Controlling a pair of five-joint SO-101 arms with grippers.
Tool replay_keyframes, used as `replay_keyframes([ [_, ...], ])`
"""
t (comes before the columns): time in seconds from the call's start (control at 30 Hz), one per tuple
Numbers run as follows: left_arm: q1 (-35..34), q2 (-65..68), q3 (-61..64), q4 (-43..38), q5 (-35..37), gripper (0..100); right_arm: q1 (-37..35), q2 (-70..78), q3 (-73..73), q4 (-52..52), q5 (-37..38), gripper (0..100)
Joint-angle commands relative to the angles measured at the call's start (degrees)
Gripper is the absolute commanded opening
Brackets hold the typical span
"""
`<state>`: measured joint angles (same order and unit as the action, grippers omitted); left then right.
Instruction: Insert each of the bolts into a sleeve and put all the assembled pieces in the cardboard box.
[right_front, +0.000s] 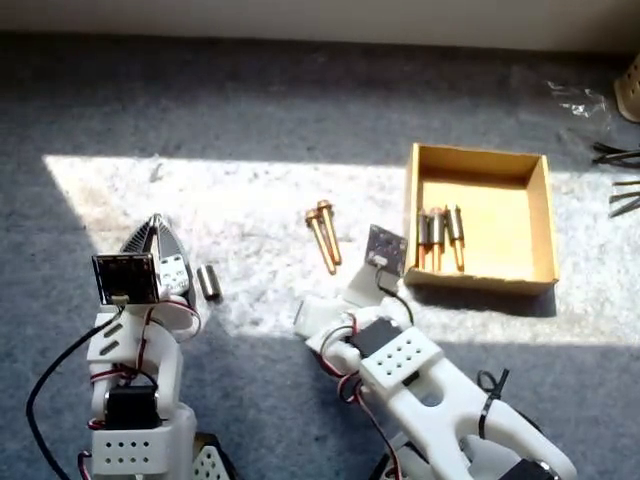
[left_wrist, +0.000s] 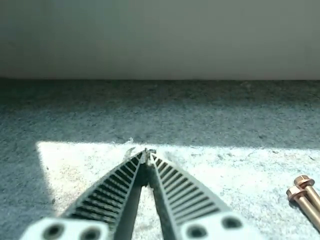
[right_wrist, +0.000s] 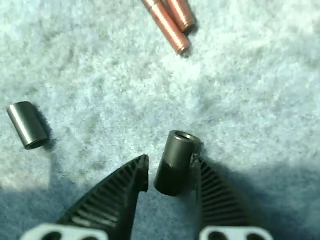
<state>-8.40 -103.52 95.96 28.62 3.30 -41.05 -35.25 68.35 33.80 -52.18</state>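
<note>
Dark grey metal sleeve (right_front: 208, 281) lies just beside the left gripper (left_wrist: 146, 156), whose fingertips meet. Two copper-coloured bolts (right_front: 323, 236) lie side by side at centre. A second sleeve (right_wrist: 176, 162), tilted, sits between the right gripper (right_wrist: 170, 166) fingers, narrowly parted, touching one. The square cardboard box (right_front: 480, 160) holds three sleeved bolts (right_front: 438, 236).

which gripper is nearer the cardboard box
Right. The right gripper sits around a sleeve a short way off the cardboard box; the left gripper is far beyond the loose bolts.
</note>
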Motion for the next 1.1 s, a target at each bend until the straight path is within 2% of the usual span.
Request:
replay_keyframes([
  [0.0, -0.75, 0.4, 1.19, -0.88, -0.35, 1, 0.66, -0.92, -0.13, -1.19, -0.18, 10.9],
  [0.13, -0.75, 0.4, 1.19, -0.88, -0.35, 1, 0.57, 0.13, -0.13, -1.19, -0.09, 10.9],
  [0.4, -0.75, 0.4, 1.19, -0.88, -0.35, 1, 0.57, 12.62, -0.92, -3.21, -0.09, 10.9],
  [0.73, -0.75, 0.4, 1.19, -0.88, -0.35, 1, 0.84, 7.43, -2.24, -3.03, 0.44, 10.5],
  [0.93, -0.75, 0.13, 1.19, -0.09, -0.35, 1, 1.01, 5.67, -2.07, -1.36, 16.88, 10.5],
  [1.07, -0.75, -0.13, 1.19, 0.44, -0.35, 1, 1.63, 4.79, -2.24, 3.74, 23.03, 10.5],
])
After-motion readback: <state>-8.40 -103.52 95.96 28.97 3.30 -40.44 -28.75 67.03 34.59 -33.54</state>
